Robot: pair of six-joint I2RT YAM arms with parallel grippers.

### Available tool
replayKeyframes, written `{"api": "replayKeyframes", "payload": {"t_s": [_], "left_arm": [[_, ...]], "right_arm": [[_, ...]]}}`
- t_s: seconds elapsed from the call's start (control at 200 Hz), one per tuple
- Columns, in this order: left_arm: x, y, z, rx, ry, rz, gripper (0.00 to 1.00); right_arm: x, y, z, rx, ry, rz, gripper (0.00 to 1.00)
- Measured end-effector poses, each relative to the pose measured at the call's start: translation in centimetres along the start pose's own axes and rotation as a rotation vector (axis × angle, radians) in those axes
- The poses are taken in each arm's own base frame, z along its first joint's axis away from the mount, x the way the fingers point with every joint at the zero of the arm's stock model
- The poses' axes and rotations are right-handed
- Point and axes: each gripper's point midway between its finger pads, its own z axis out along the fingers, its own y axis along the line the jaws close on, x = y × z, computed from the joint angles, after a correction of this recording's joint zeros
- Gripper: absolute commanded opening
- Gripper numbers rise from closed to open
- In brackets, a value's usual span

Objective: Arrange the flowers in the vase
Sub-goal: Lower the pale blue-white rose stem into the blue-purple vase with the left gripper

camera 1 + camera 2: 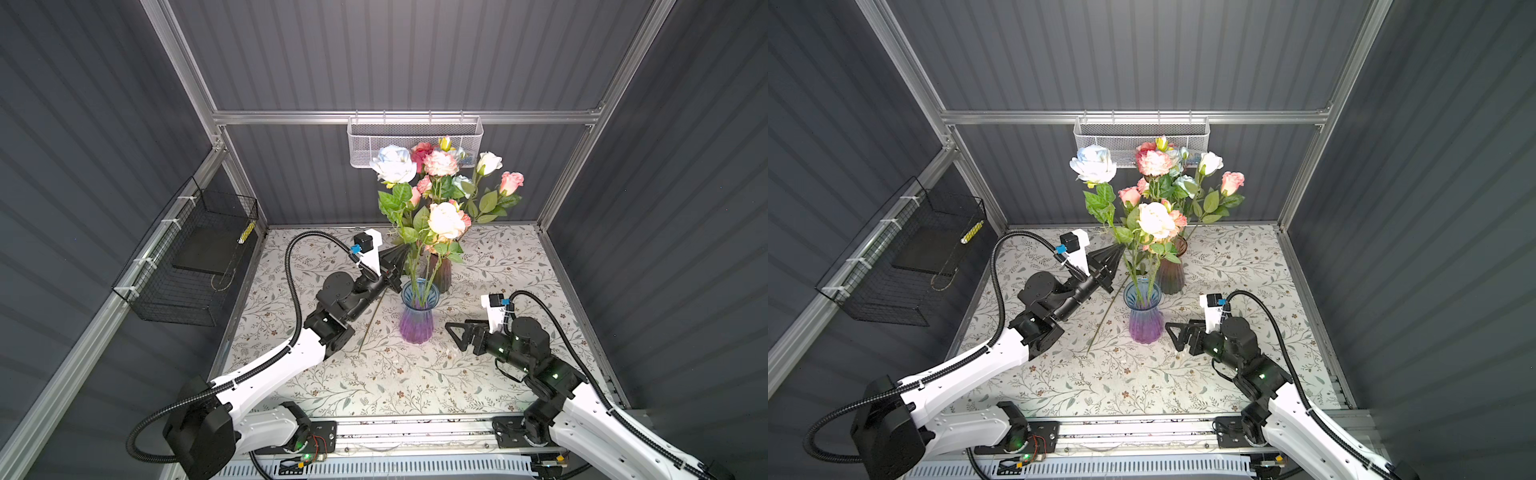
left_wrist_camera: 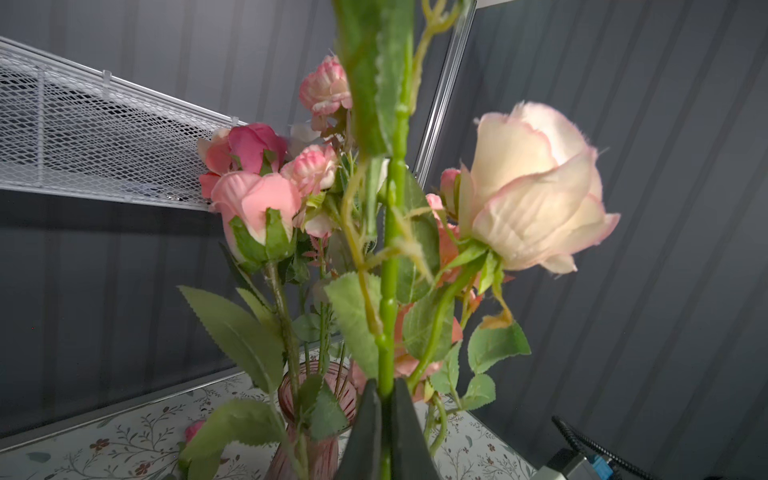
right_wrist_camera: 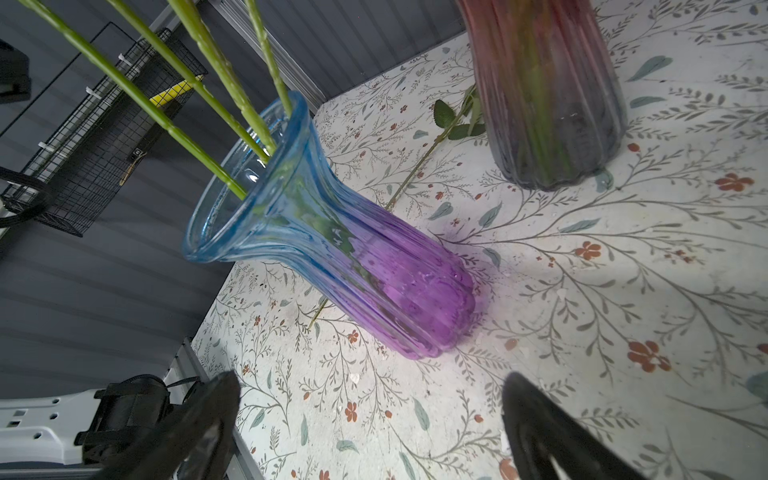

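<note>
Roses (image 1: 445, 220), pink, cream and pale blue, stand over blue-to-purple ribbed glass vase (image 1: 417, 320) in both top views; left gripper (image 1: 402, 251), nearer the stems, sits just above its mouth. Left wrist: jaws clamped on near-upright green stem (image 2: 392, 249). Right wrist: right gripper (image 3: 372, 386) spread empty beside vase, four stems inside.

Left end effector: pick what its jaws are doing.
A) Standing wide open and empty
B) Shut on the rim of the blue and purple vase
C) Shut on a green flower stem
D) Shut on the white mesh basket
C: in the left wrist view the left end effector has its jaws pinched together on a green flower stem that rises up between them.
</note>
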Motion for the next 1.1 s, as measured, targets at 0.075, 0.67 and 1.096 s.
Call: {"api": "replayKeyframes", "payload": {"t_s": [0.075,0.67,1.096], "left_arm": [[0.8,0.0,-0.1,-0.007,0.016,0.008,0.0],[3.4,-1.3,0.0,0.003,0.089,0.077,0.14],[5.2,-1.3,-0.8,-0.009,0.166,0.085,0.27]], "right_arm": [[0.0,0.0,0.0,0.0,0.0,0.0,0.99],[0.3,-0.4,0.3,0.014,0.013,0.005,0.99],[0.3,-0.4,0.4,0.013,0.013,0.008,0.99]]}}
